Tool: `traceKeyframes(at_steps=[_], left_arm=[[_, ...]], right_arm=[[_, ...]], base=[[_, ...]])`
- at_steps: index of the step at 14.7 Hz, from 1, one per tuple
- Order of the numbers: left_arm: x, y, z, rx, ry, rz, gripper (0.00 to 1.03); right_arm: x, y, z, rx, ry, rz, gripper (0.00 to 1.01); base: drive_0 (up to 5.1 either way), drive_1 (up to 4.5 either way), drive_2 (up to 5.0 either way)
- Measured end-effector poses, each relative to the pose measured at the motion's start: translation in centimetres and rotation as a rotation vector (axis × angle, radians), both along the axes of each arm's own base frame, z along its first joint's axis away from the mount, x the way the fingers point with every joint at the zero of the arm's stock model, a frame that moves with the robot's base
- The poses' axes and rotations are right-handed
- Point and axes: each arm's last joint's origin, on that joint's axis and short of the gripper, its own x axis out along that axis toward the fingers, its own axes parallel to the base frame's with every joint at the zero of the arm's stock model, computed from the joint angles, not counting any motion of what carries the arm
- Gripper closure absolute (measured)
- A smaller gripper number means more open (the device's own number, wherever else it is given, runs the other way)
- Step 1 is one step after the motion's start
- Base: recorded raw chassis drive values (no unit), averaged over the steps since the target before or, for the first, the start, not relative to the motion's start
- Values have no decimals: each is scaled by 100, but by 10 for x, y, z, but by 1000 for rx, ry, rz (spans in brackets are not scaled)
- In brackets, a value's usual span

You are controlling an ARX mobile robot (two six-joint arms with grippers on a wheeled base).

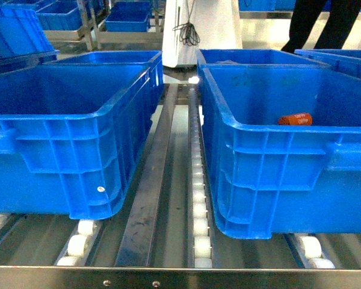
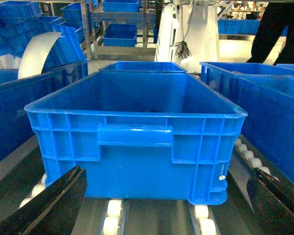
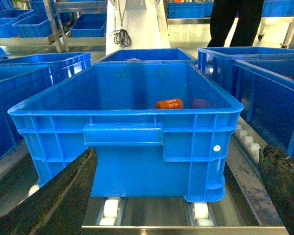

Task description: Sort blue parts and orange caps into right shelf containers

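Observation:
Two large blue crates, the right shelf containers, stand side by side on roller tracks: the left one (image 1: 66,156) shows nothing inside, and the right one (image 1: 271,174) holds an orange cap (image 1: 295,119) lying on its side. The right wrist view shows that cap (image 3: 169,104) with white lettering, next to a dark reddish object (image 3: 201,103). My right gripper (image 3: 177,151) is open, facing this crate's (image 3: 122,161) near wall with nothing between its fingers. Before the other crate (image 2: 137,161), my left gripper (image 2: 167,170) is open and empty. The blue parts are out of view. Neither gripper shows in the head view.
White rollers (image 1: 198,180) and a steel rail (image 1: 147,198) run between the crates. A metal front lip (image 1: 180,277) edges the shelf. More blue crates (image 1: 129,18) sit behind and to the sides. A person in black trousers (image 1: 322,24) stands at the back right, beside a white column (image 1: 198,30).

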Motion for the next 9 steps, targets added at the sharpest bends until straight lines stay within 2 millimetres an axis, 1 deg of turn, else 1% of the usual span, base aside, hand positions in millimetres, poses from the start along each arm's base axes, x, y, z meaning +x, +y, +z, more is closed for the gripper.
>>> traceKeyframes(at_steps=[9], left_arm=[[0,0,0,0,0,0,5]], right_arm=[[0,0,0,0,0,0,3]], base=[[0,0,0]])
